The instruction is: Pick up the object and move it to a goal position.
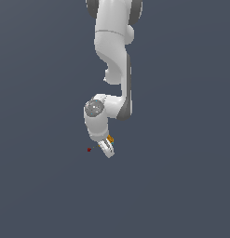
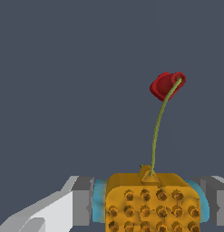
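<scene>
My gripper hangs under the white arm and is shut on the object, a tiny orange-yellow bumpy block with teal at its edges. In the wrist view the block sits between my grey fingers, teal showing on both sides. My gripper closes on it from both sides. The object's red end is a tiny dark red dot a short way toward the exterior view's left of my gripper. In the wrist view a thin green line runs from the block to a red blob.
The white arm comes down from the top of the exterior view. All around is plain dark blue-grey ground with no other objects in view.
</scene>
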{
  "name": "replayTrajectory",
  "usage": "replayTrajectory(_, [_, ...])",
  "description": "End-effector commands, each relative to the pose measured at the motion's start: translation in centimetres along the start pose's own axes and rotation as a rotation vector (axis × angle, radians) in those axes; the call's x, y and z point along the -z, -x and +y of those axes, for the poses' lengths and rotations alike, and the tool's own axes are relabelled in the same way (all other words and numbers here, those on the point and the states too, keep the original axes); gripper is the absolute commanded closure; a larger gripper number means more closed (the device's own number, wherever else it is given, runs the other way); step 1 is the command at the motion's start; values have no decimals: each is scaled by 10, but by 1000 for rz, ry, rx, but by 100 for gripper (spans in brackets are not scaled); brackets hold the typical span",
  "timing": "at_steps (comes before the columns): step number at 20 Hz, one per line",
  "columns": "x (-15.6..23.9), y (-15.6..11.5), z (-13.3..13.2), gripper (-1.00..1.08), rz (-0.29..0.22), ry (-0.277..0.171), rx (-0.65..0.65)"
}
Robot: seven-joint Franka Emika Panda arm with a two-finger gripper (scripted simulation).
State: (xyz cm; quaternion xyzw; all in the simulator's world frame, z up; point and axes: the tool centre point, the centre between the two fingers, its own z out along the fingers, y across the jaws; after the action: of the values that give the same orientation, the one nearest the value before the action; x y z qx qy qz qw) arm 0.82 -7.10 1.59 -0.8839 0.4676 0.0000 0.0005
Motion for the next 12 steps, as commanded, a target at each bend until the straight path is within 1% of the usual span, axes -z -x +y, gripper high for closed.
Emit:
replayTrajectory(1, [0, 0, 0, 108, 0, 0, -1])
replayTrajectory(7, [8, -1, 5, 108, 0, 0, -1])
replayTrajectory(12, [27, -5, 16, 108, 0, 0, -1])
